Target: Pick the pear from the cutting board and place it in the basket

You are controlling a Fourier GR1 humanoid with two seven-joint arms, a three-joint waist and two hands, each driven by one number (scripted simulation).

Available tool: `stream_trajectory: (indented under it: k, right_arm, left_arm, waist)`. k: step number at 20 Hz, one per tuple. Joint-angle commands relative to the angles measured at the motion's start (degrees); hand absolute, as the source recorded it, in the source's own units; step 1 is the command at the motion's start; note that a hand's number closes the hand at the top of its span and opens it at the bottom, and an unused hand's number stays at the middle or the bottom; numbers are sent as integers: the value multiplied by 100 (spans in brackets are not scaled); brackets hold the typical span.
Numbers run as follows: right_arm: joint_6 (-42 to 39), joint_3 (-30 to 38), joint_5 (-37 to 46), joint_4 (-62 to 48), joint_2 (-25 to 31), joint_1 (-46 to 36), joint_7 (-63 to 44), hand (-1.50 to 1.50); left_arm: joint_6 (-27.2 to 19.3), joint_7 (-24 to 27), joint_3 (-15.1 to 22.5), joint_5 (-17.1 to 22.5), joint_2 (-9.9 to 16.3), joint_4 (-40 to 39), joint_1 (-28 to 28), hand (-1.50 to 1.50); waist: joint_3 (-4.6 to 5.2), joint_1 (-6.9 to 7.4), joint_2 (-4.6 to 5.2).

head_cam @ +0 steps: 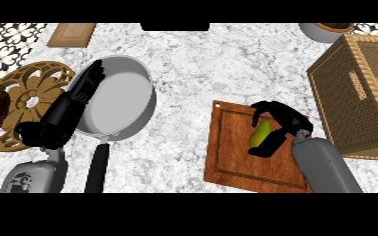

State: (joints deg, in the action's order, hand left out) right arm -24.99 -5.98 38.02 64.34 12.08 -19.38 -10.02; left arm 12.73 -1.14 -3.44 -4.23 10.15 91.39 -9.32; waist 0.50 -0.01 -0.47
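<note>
Speckled grey-white stone makes up the table (221, 65), seen steeply from above. At the view's right, the right hand (284, 122) sits over the wooden cutting board (229, 155), its black fingers and thumb curled round the yellow-green pear (259, 134). The pear shows only as a narrow strip between them, so whether it rests on the board or is already lifted clear is hard to tell. Just right of the board stands the woven basket (347, 95), its near wall close to the grey forearm. Across the table at the left, the left hand (77, 97) rests open with straight fingers pointing up, overlapping the left rim of a grey frying pan (122, 100) whose black handle runs toward the lower edge. Beyond that hand lies a round wooden trivet (29, 97) with a cut-out pattern. A small wooden block (71, 33) lies near the top left, and a grey bowl (325, 31) is cut off at the top right.
</note>
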Motion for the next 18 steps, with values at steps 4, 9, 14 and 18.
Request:
stream_trajectory:
  k: [4,9,14,18]
  right_arm:
    - [86,-387,465,194,364,324,838,150]
    - [1226,-1241,1328,1838,1017,2114,1620,150]
    - [2363,-1029,1597,3222,2030,3672,2455,150]
    - [2982,-715,969,4055,2080,5217,3050,150]
  left_arm:
    - [-130,70,89,-164,-175,-227,-120,0]
    - [29,20,-246,57,129,-72,106,0]
    - [17,-24,-315,109,151,160,307,0]
    - [133,-123,-348,243,190,226,228,0]
  waist:
    - [-50,-8,45]
    - [-42,-291,-39]
    - [-44,-368,-52]
    - [-47,-289,-4]
